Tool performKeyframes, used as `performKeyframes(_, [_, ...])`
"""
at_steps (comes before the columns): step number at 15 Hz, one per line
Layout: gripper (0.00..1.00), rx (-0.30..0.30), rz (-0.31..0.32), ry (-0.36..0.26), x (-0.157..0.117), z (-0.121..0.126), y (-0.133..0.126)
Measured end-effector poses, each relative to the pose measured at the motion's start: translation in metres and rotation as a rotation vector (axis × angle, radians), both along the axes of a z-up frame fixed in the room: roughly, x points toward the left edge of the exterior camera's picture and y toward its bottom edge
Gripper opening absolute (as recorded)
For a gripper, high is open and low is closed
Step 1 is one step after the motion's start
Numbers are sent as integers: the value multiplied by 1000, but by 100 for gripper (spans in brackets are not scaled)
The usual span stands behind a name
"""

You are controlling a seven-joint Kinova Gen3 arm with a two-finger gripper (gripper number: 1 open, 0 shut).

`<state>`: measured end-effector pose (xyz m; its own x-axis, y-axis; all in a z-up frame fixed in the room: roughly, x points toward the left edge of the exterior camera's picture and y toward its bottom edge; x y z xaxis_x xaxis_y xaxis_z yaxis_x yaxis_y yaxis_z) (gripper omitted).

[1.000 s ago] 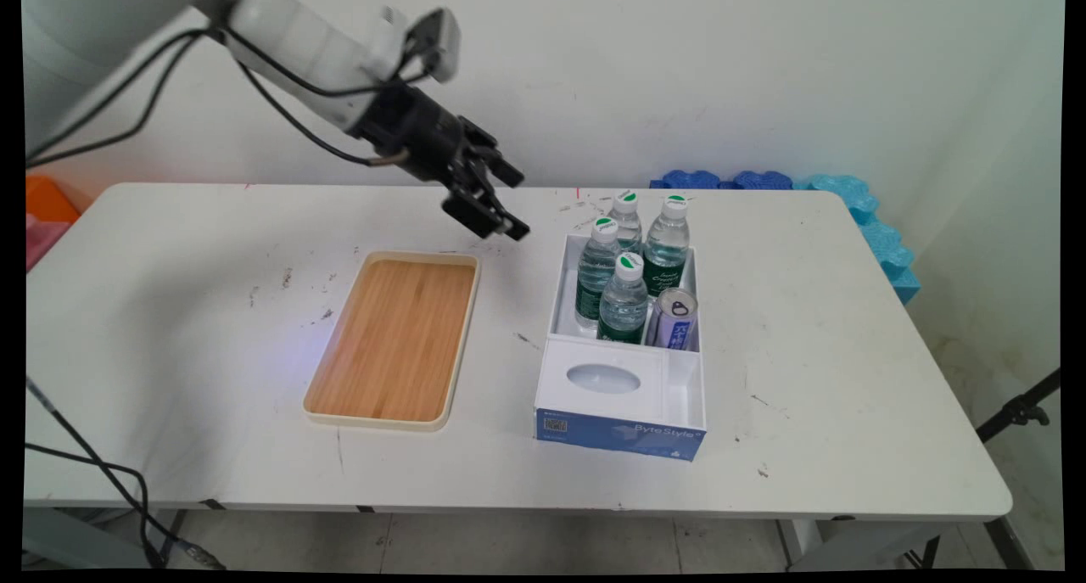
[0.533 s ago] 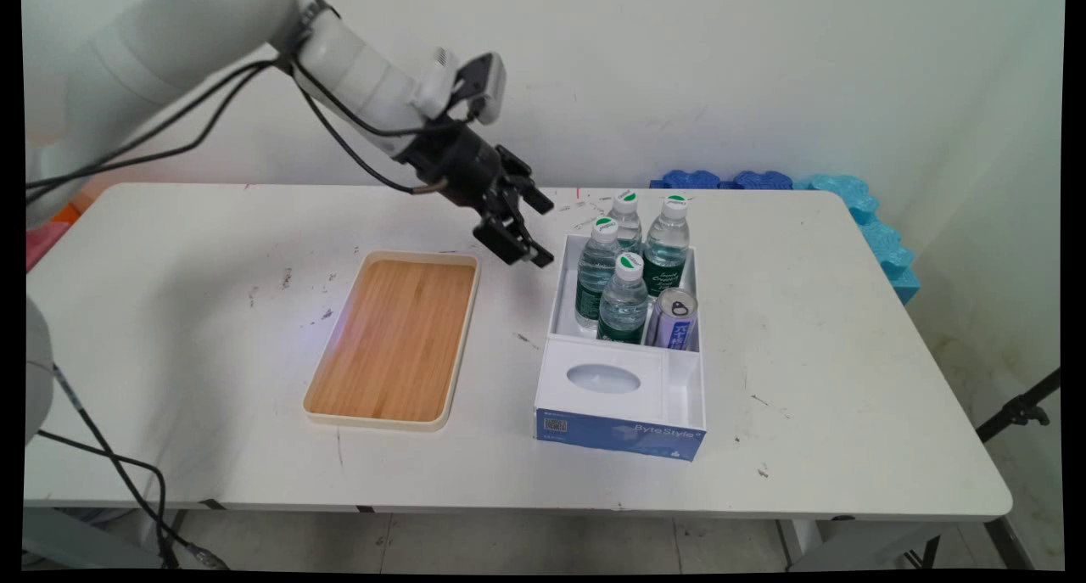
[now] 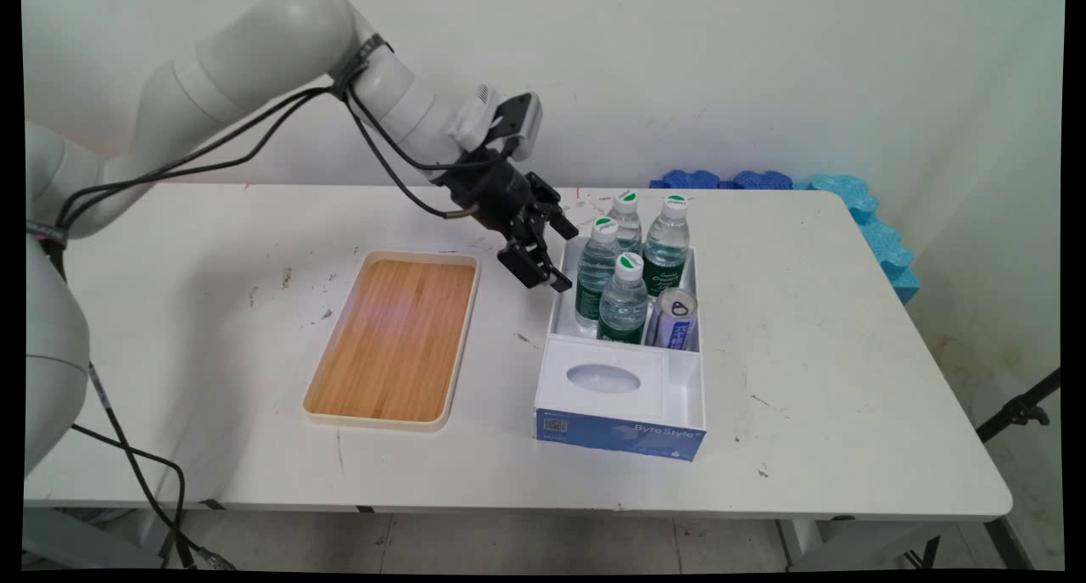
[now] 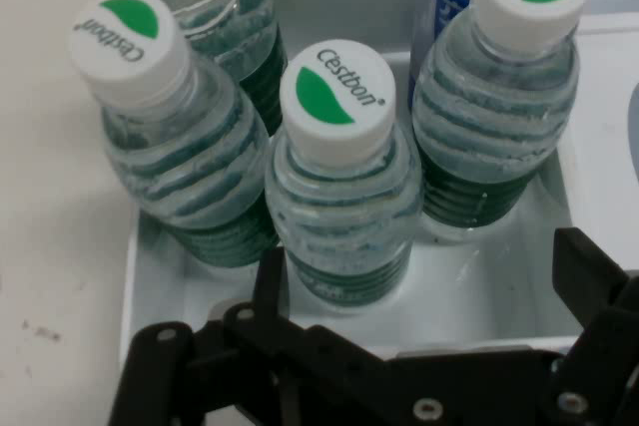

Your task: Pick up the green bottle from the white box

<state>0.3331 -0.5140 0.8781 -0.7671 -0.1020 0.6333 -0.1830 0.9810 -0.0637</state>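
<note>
– Over on the left, what do you have?

– A wooden tray (image 3: 373,425) with a pale rim lies flat on the table (image 3: 848,354), with nothing in it. It sits well apart from my end effector (image 3: 564,256).

– And the end effector itself?

– It hangs just past the tray's far right corner, at the left wall of a white box (image 3: 624,434) with a blue front. Its two fingers are spread wide and hold nothing. From the hand view, my end effector (image 4: 419,256) points straight at the nearest bottle (image 4: 339,197), which stands framed between the fingers but untouched.

– What stands in the box?

– Four water bottles with white-and-green caps stand upright and close together in the far compartment. The one nearest me is the left bottle (image 3: 596,269). A can (image 3: 674,316) stands just right of the front bottle. The near compartment has a white lid with an oval opening.

– Anything further right?

– Blue foam blocks (image 3: 874,218) lie along the table's far right corner.

– What has changed over the last second?

– My arm has swung rightward and down, from above the bare table behind the tray to the box's left wall. The fingers were already spread. The tray, box, bottles and can have not moved.
</note>
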Motion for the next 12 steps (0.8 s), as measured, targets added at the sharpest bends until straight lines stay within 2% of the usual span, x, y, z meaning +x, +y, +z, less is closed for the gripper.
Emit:
performKeyframes(5, [100, 9, -27, 4, -14, -14, -12])
performKeyframes(12, [100, 11, -34, 3, -24, -26, -24])
